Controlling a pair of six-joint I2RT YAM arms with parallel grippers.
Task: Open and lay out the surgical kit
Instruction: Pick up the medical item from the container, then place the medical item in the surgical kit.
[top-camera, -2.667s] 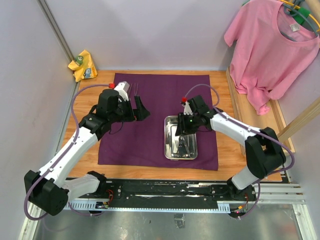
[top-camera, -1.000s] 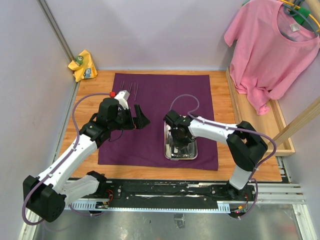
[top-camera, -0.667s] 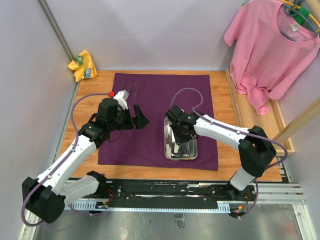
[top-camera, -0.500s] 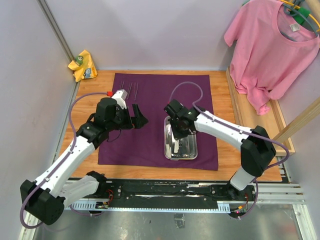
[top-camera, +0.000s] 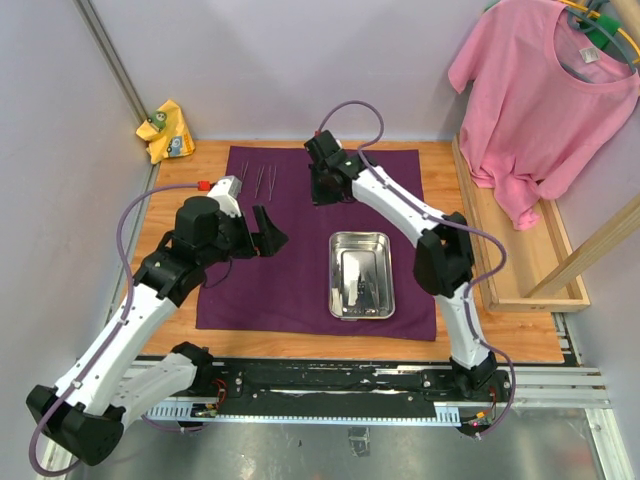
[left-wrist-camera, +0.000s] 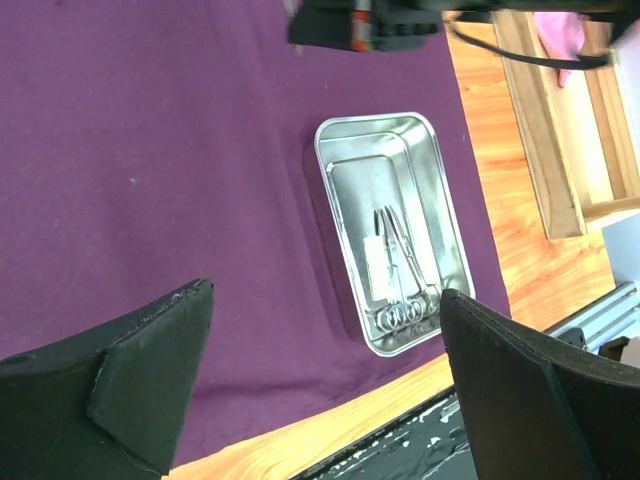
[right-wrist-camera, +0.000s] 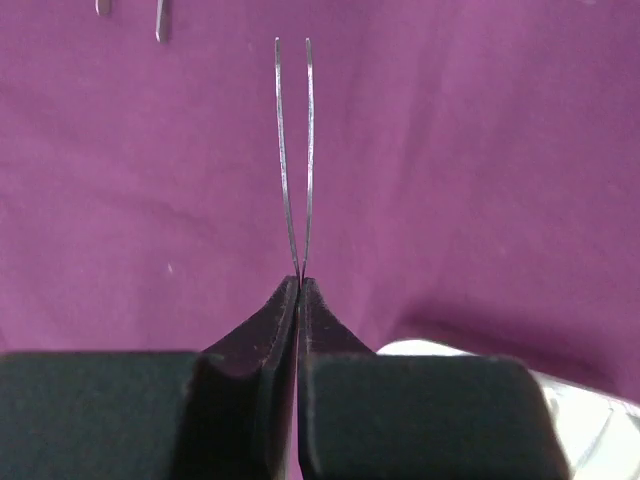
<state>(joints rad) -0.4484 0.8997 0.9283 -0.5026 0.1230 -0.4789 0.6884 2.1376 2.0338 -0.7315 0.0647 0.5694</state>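
Observation:
The dark purple cloth wrap (top-camera: 300, 260) lies spread flat on the wooden table. The steel tray (top-camera: 374, 242) stands on its right half and holds ring-handled instruments (left-wrist-camera: 402, 285) and a white gauze piece (left-wrist-camera: 375, 268). Three slim forceps (top-camera: 264, 180) lie on the cloth's far left. My right gripper (top-camera: 320, 195) is over the far middle of the cloth, shut on a thin pair of forceps (right-wrist-camera: 293, 150) that points away from it above the cloth. My left gripper (top-camera: 268, 232) is open and empty, above the cloth left of the tray (left-wrist-camera: 330, 150).
A yellow rag (top-camera: 165, 130) lies at the far left corner. A pink T-shirt (top-camera: 545, 90) hangs at the right above a wooden frame (top-camera: 520, 290). The tray's corner (right-wrist-camera: 560, 400) shows in the right wrist view.
My right gripper has left the tray with a pair of forceps and moved to the far middle of the cloth. My left gripper has shifted slightly to the left.

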